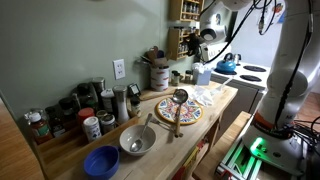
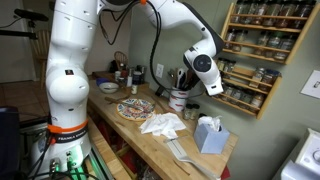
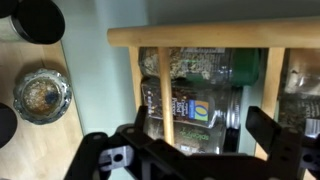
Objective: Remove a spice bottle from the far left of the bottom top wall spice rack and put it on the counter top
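Since the spice bottle (image 3: 192, 112) is shelved behind a rail (image 3: 166, 100) at the left end of the spice rack (image 2: 262, 52), the gripper (image 3: 182, 138) is held before it, jaws spread wide and empty.

Both exterior views reach me evenly lit yet soft. In an exterior view a green glow (image 1: 252, 150) tints the lower right. My wrist view is dim, the pincer (image 3: 190, 150) a dark blur.
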Motion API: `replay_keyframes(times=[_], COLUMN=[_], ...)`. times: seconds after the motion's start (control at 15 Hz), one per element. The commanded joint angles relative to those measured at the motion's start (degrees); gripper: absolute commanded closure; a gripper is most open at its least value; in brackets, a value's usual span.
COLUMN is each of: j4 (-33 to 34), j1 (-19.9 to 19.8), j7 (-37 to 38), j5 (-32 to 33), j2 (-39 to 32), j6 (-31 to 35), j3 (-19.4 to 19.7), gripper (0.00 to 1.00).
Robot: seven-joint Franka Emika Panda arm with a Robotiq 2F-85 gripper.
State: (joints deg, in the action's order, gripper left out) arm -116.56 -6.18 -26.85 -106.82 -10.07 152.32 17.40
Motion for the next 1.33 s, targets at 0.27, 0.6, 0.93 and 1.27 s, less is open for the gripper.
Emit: replay_keyframes(times=[0.27,0.6,0.93,1.27], j4=[1.8,1.8,1.3,-0.2], j1=[-0.3,-0.3,-0.1,-0.2], j7=[-4.2,-5.5,-5.3,-3.8], j5=[-6.9,-8.3,-7.0,-4.2], j2=[-2.6,-2.7,-3.0,-2.1], j6=[-1.3,-2.2,-1.9,-0.8], j3=[0.0,0.0,-0.2,0.1], gripper=[0.0,0.0,0.0,0.0])
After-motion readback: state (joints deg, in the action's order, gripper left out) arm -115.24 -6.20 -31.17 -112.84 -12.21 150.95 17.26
